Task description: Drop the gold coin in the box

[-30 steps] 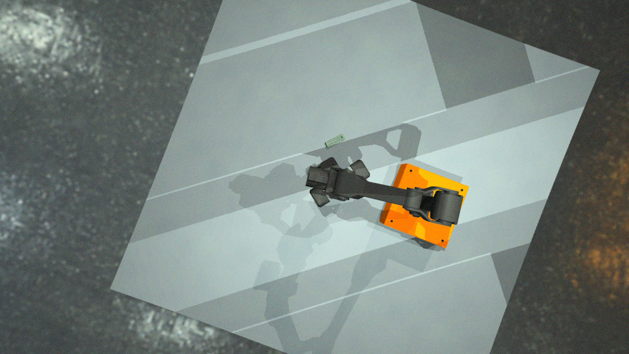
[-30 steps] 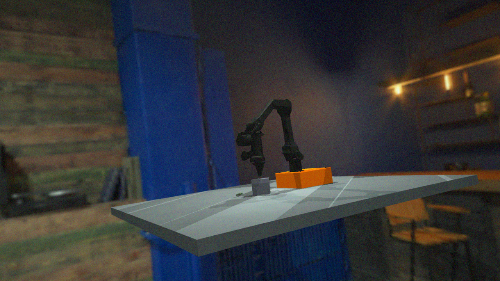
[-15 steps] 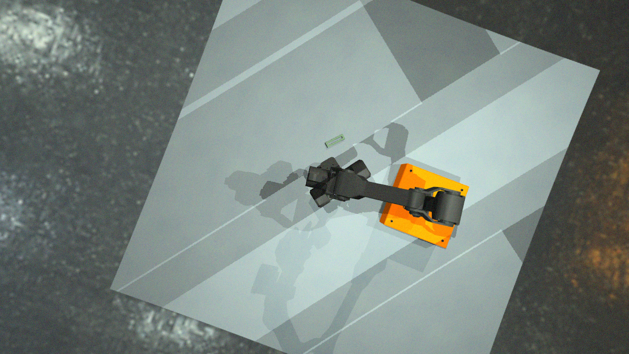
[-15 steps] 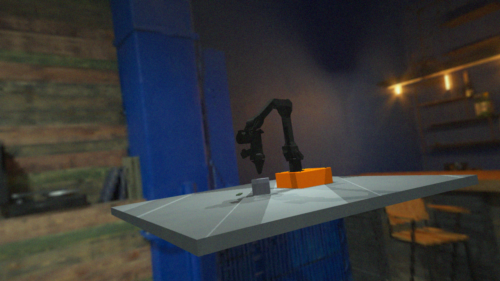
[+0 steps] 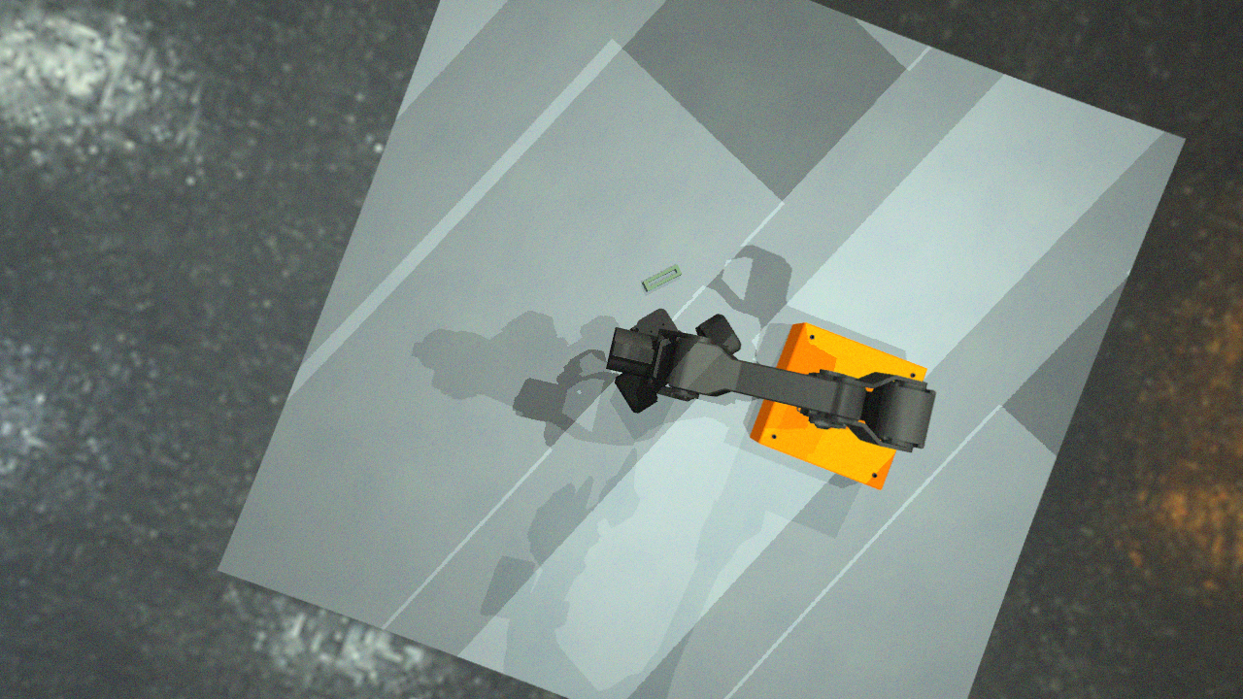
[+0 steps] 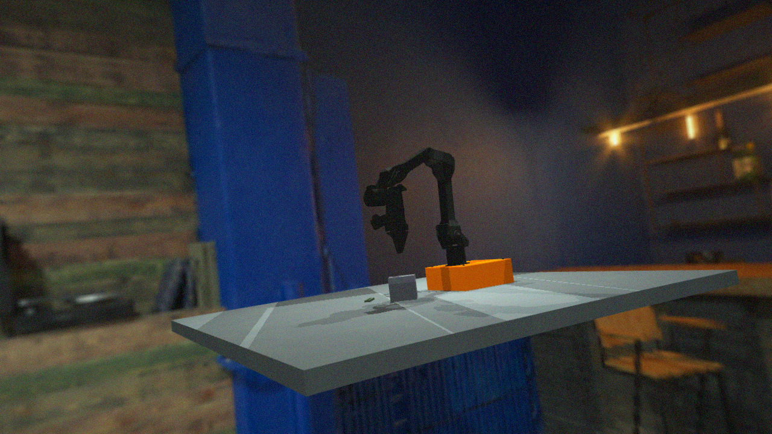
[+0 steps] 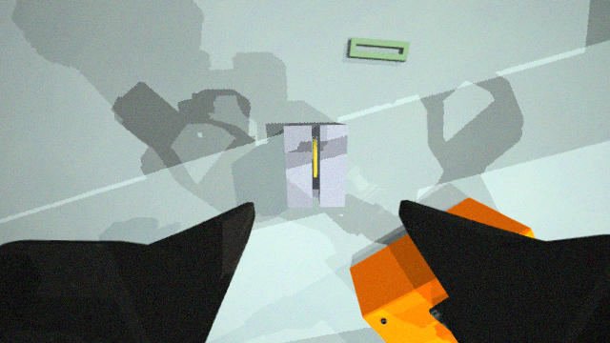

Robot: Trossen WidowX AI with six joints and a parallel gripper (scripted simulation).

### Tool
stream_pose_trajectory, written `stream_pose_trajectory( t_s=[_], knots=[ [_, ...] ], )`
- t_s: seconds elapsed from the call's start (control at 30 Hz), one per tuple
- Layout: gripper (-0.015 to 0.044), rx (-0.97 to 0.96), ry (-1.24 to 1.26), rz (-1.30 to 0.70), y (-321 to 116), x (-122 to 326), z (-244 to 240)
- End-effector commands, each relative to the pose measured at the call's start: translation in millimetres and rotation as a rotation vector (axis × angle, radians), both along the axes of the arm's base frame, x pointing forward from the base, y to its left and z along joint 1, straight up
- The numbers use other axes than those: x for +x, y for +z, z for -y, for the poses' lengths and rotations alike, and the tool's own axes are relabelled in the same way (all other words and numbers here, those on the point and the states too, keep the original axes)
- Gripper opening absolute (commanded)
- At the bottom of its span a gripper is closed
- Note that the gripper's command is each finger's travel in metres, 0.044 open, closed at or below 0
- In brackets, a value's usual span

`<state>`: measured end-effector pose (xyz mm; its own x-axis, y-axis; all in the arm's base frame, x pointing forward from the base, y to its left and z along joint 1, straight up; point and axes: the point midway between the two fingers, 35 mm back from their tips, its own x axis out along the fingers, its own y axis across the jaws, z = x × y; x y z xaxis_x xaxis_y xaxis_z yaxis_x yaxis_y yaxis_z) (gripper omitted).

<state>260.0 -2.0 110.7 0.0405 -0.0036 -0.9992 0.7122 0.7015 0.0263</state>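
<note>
We see our gripper [image 7: 327,210] hanging well above the grey box [image 7: 315,166], its two dark fingers spread wide with nothing between them. In the wrist view the box sits on the table [image 7: 95,191] directly below the gap between the fingers, and the narrow slot [image 7: 315,143] runs down the middle of its lid. The gold coin [image 7: 315,159] shows as a thin yellow line inside that slot, edge up and lined up with it, so it is down in the box; how deep it has gone we cannot tell. The pale green holder [image 7: 378,50] lies on the table beyond the box, well apart from it, and its long recess is bare. From the side view the gripper [image 6: 398,245] points straight down over the box [image 6: 402,287], clear of the lid with open air between them, and the holder [image 6: 370,298] is a small dark sliver just left of the box. From above, the arm [image 5: 747,375] reaches out from its orange base [image 5: 803,348] and hides the box entirely, while the holder [image 5: 661,278] lies near the wrist on the table [image 5: 390,434].
</note>
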Motion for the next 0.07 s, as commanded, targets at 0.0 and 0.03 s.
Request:
stream_pose_trajectory(
  t_s=[0.0, 0.03],
  knots=[
    [0.044, 0.001, 0.0, -0.002, 0.8, -0.5, -0.2],
    [0.044, 0.001, 0.0, -0.002, 0.8, -0.5, -0.2]
  ],
)
